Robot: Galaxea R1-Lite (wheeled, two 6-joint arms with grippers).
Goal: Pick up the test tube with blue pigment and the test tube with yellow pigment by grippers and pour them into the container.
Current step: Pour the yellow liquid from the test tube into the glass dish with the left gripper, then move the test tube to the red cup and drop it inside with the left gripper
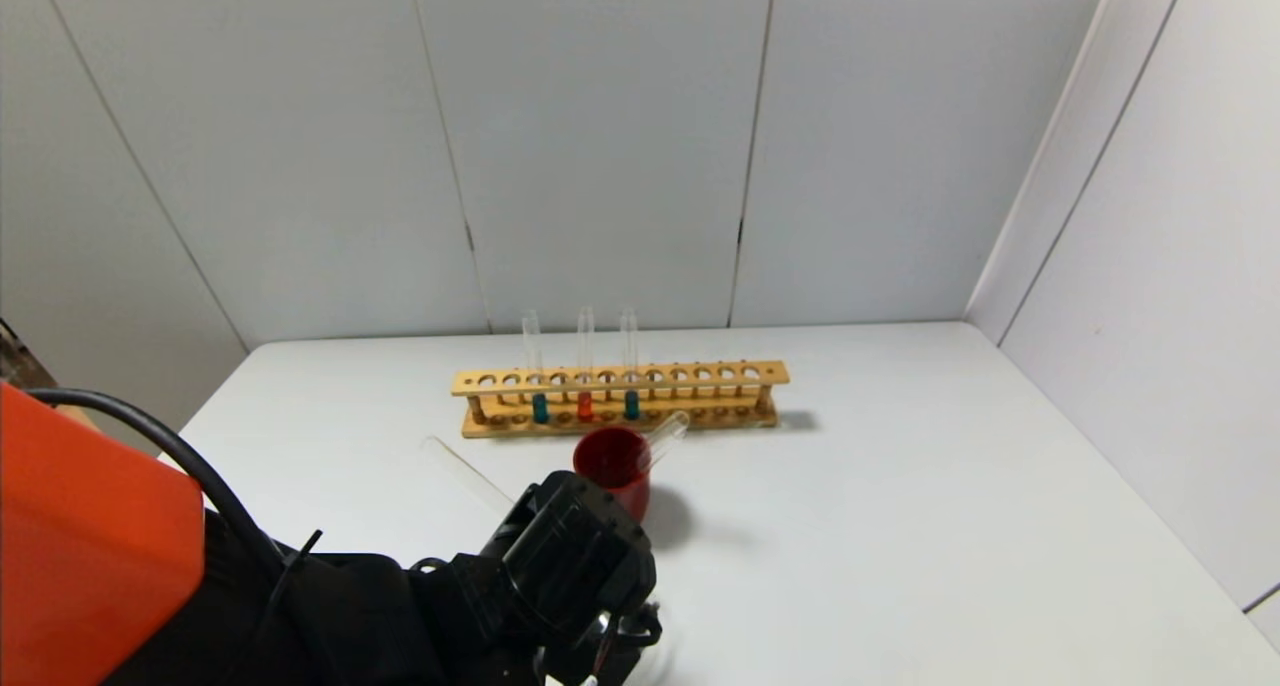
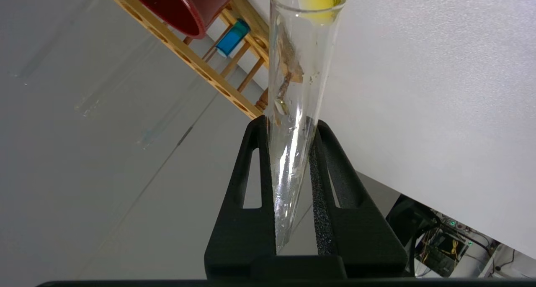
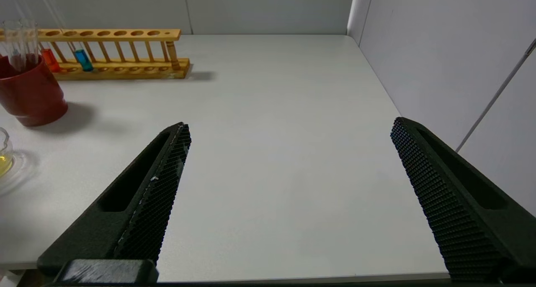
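I have the yellow tube (image 2: 297, 94) clamped between the left gripper's (image 2: 293, 182) pads, gripped nearer its open end, its mouth pointing away from the jaws and tipped downward. A blob of yellow sits right at the open lip, so I judge the pour is under way or nearly finished. In the right wrist view the beaker (image 3: 5, 159) shows at the edge with yellow already in it; in the head view the left gripper (image 1: 575, 566) covers it, so I cannot check that the lip is over the rim.

To do this well, I would hold the tilt steady and let the last drops run off, with no shaking, because the glass is slick and held only by the foam pads. I would keep the mouth low above the beaker.

The red cup (image 1: 615, 466) stands just beyond the jaws and already holds an empty tube. The blue tubes, such as (image 1: 631, 371), stand upright in the rack (image 1: 620, 396) farther out. The right gripper (image 3: 289, 195) hangs wide apart over bare table (image 3: 272, 111), holding nothing.
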